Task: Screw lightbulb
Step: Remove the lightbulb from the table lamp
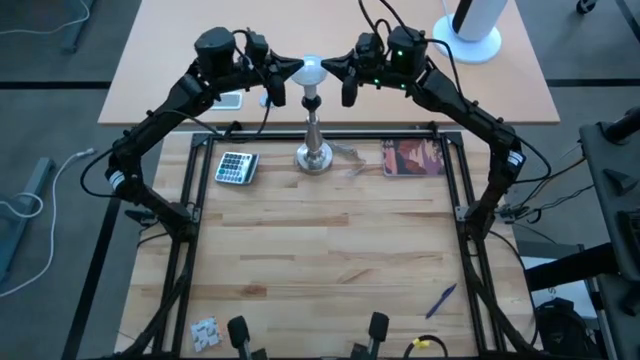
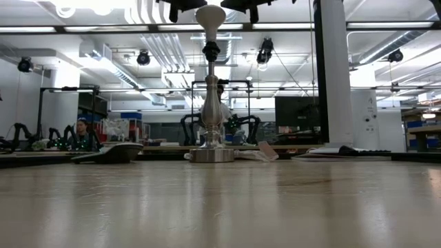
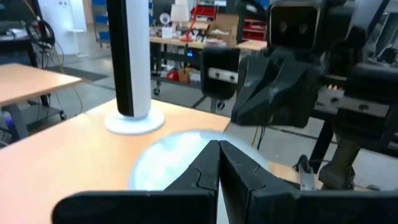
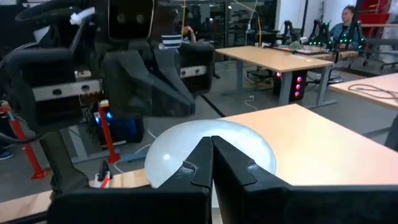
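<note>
Item: lightbulb, white and frosted, seated upright on the black socket of the silver stand.
Location: far middle of the wooden worktop, between a calculator to the left and a book to the right.
Left hand: just beside the bulb on its left, fingers pressed together, pinching nothing.
Right hand: just beside the bulb on its right, fingers likewise pressed together, holding nothing.
Relation: the bulb sits between the two closed tips; whether either touches the glass cannot be told.
Progress: bulb already in the socket and standing unaided; judged late in the task.
Remaining: how deeply the thread is turned in is not visible; possibly a final tightening, then withdrawal of both arms.
Other stock: a pen on the near right of the worktop.
</note>
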